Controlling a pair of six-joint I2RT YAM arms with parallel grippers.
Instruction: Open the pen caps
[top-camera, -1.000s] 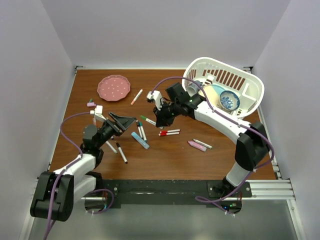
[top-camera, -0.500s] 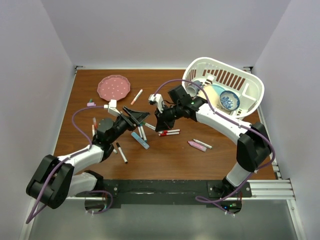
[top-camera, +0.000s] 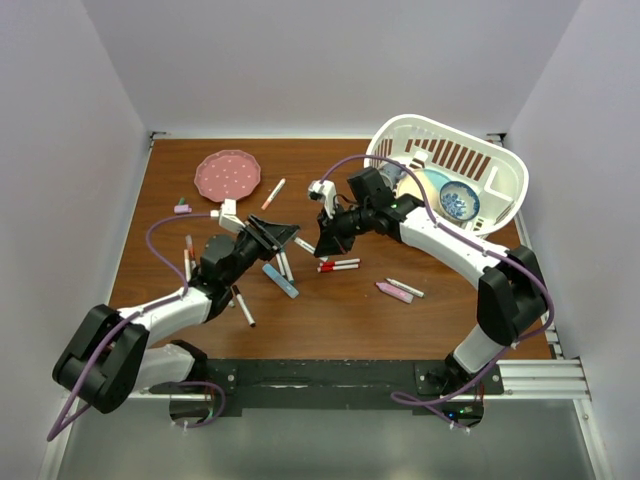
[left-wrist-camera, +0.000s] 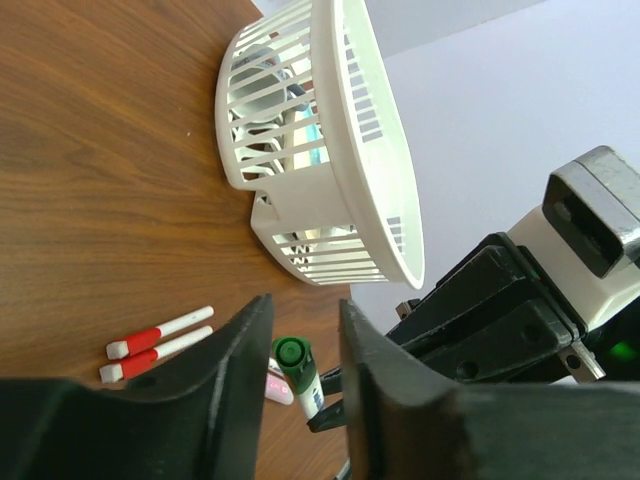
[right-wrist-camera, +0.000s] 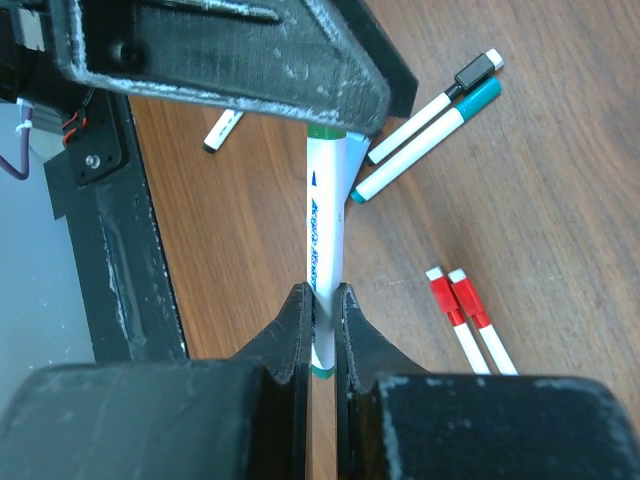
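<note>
Pen cap, green, aloft over the bench, between the left jaws: narrow, sliver of gap on one side. White pen clamped in right jaws. Both arms stretched inward, tips meeting. Red-capped markers lying nearby; basket beyond.

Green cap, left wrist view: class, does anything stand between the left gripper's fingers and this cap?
Nothing visible does. The green cap sits in the gap between the fingers of the left gripper, with no other object between them. The right gripper holds the marker by its barrel.
</note>
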